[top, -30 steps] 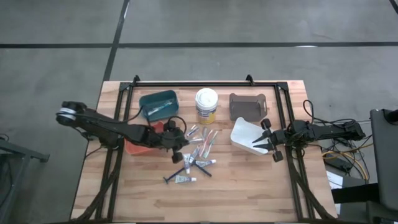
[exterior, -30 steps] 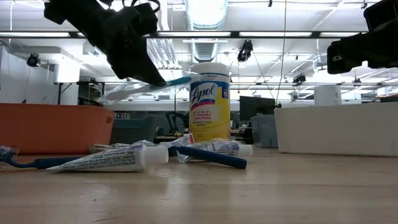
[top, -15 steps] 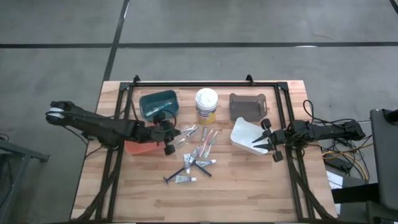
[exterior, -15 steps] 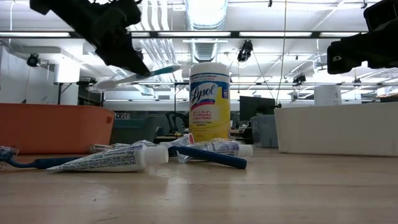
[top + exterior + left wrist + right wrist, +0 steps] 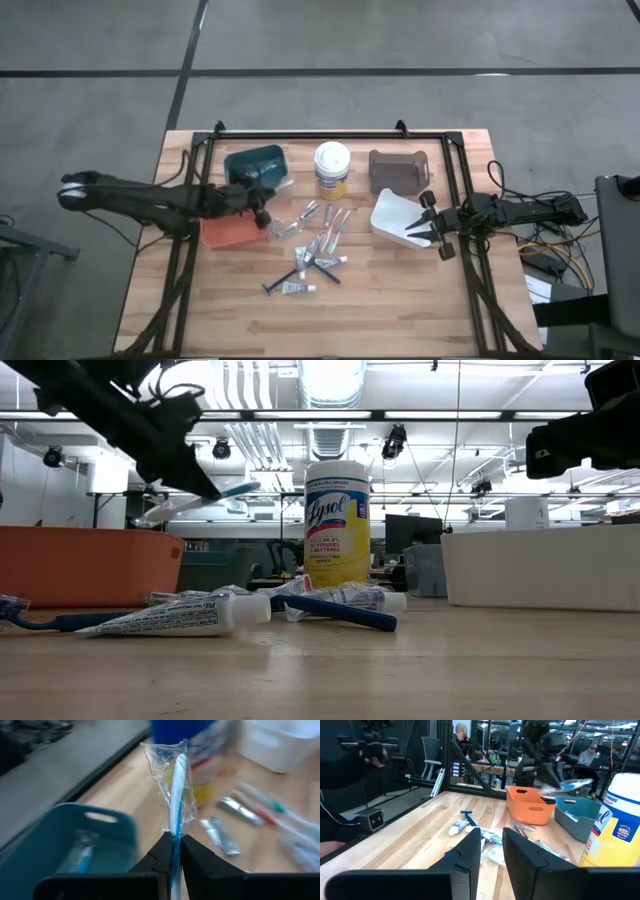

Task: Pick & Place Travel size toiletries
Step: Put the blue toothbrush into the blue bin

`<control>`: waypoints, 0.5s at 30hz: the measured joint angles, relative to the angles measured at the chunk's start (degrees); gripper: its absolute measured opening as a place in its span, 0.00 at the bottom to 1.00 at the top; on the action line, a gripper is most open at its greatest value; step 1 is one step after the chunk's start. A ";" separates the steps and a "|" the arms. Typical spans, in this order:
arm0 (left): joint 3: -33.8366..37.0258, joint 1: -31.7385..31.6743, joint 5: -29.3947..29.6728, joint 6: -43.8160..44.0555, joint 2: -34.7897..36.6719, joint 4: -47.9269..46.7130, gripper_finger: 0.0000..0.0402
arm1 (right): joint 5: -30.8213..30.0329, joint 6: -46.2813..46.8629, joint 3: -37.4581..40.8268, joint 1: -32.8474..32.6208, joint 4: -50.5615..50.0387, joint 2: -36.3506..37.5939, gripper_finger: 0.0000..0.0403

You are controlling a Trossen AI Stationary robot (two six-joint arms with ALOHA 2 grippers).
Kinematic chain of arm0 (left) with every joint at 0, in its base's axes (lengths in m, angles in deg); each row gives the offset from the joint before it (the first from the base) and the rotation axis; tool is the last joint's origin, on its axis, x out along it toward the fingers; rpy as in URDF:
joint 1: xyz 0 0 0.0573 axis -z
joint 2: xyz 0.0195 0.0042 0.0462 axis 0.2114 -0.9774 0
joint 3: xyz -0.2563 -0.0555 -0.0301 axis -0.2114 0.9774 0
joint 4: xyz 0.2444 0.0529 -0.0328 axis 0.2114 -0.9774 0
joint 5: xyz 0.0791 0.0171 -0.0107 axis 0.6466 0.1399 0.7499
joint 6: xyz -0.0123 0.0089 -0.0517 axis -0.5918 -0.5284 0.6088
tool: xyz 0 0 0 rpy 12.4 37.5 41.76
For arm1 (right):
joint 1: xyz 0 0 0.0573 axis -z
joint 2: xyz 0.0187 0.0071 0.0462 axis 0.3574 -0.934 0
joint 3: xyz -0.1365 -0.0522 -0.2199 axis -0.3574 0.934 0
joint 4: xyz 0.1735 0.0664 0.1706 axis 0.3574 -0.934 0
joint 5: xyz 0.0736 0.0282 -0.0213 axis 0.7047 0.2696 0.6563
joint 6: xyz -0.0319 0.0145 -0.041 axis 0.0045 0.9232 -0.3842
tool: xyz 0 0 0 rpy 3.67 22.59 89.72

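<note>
My left gripper (image 5: 266,205) is shut on a blue-and-white toothbrush in a clear wrapper (image 5: 176,785), which also shows in the low view (image 5: 200,500). It hangs above the table between the teal bin (image 5: 255,165) and the orange bin (image 5: 228,230). The other travel size toiletries (image 5: 315,248), small tubes, toothbrushes and dark razors, lie flat on the wood in a loose pile. My right gripper (image 5: 412,232) waits level at the table's right side beside the white bin (image 5: 392,215), its fingers (image 5: 470,850) a little apart with nothing between them. My left gripper pinches the wrapped toothbrush between its two fingers (image 5: 161,851), partway along the handle (image 5: 175,836). The fingers slant downward, coming from the table's left. The toothbrush is lifted clear of the table and lies nearly level, one end slightly higher (image 5: 245,487).
A white tub with a yellow label (image 5: 332,170) stands at the back middle, next to a grey bin (image 5: 398,170). The teal bin holds a few items. Bare wood lies toward the near edge (image 5: 320,325). People sit in the room behind (image 5: 462,732).
My left gripper has gone from above the pile toward the table's left and far edge, up to the teal bin, staying shut on the toothbrush. The toothbrush has travelled with it, clear of the table and still nearly level.
</note>
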 joint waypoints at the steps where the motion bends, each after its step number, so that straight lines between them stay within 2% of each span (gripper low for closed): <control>1: 0.24 -1.66 0.01 -0.72 0.25 0.02 0.07 | 0.02 0.00 0.00 0.00 -0.02 -0.02 0.20; 9: 0.56 -15.26 -3.66 -5.50 0.49 -0.03 0.07 | 0.01 0.00 0.00 -0.02 0.00 -0.02 0.18; 15: 0.56 -22.99 -3.75 -7.29 0.40 -0.01 0.07 | 0.00 0.00 0.00 -0.02 -0.01 -0.02 0.17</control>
